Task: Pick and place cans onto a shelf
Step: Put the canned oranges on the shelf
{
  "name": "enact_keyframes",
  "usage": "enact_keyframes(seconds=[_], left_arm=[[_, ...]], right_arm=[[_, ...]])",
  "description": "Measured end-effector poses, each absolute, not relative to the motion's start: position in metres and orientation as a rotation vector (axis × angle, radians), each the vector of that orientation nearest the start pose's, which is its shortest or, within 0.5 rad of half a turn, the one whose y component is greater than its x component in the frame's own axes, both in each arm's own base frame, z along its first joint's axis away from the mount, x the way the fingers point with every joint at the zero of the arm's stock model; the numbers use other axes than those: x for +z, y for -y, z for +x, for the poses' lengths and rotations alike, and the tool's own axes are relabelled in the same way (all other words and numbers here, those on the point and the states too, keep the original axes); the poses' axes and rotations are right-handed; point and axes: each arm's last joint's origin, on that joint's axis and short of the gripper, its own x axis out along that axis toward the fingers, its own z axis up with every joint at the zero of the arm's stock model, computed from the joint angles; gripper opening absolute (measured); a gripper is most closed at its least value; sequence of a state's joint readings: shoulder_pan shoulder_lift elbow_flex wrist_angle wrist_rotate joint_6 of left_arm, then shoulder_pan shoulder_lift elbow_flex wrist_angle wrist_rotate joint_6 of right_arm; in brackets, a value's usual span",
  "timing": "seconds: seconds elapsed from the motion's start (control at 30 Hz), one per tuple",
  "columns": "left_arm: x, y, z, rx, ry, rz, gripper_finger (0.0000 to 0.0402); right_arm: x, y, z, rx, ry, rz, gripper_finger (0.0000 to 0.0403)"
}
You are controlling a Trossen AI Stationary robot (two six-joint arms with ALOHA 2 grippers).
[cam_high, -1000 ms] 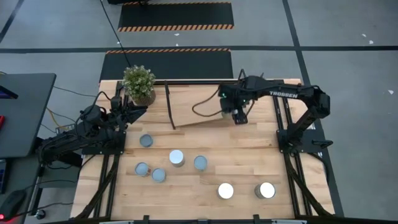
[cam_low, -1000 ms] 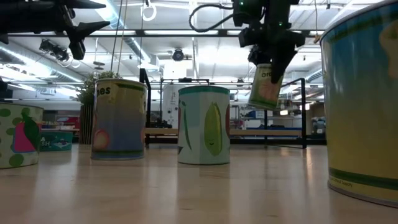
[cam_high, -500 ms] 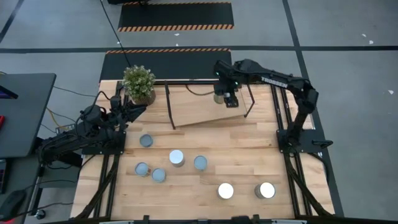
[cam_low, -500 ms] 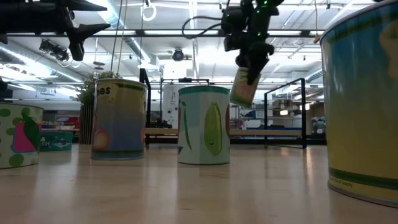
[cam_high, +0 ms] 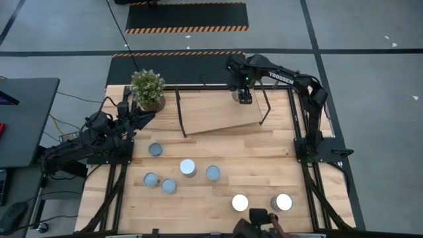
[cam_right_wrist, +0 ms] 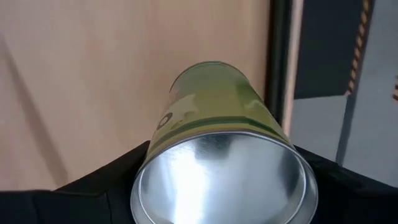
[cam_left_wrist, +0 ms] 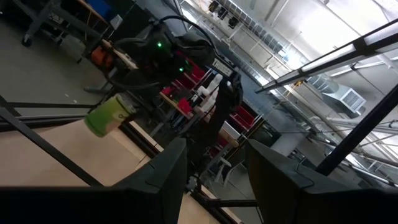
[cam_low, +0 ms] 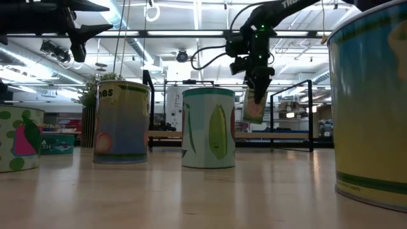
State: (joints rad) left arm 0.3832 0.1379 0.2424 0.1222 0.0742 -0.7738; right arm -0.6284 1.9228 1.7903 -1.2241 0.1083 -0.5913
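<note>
Right tool point(cam_high: 243, 96) grips a small green-labelled round metal can point(cam_right_wrist: 214, 118), tilted, above the far right end of my tilted light plywood shelf point(cam_high: 218, 114); left tool point(cam_left_wrist: 211, 165) waits, parted, beside the potted plant point(cam_high: 147, 88).

- The shelf point(cam_high: 221, 111) stands at the table's far edge, between the two arms.
- A potted plant point(cam_high: 147, 89) sits at the far left corner, beside the shelf.
- The right gripper point(cam_high: 243, 92) holds one can point(cam_low: 253, 105) above the shelf's far right end.
- Seven cans stand in front of the shelf: five point(cam_high: 182, 168) left of centre, two point(cam_high: 261, 202) near the front right.
- The left gripper point(cam_high: 147, 118) hangs just in front of the plant.
</note>
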Motion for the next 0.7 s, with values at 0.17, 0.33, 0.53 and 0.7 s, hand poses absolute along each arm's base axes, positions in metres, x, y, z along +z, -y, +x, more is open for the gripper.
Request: enact_keyframes(seconds=[0.17,0.33,0.53,0.7], left_arm=[[0.247,-0.032,0.084,0.206,0.328,-0.712,0.0169],[0.247,-0.032,0.084,0.206,0.328,-0.711,0.0169],[0.247,-0.032,0.084,0.206,0.327,-0.71,0.0169],[0.247,-0.032,0.084,0.206,0.327,-0.71,0.0169]], right_arm=[[0.28,0.239,0.3,-0.209,-1.463,-0.092,0.032],[0.281,0.246,0.295,-0.223,-1.46,-0.093,0.032],[0.27,0.249,0.291,-0.208,-1.483,-0.091,0.0321],[0.262,0.247,0.289,-0.193,-1.514,-0.089,0.0321]])
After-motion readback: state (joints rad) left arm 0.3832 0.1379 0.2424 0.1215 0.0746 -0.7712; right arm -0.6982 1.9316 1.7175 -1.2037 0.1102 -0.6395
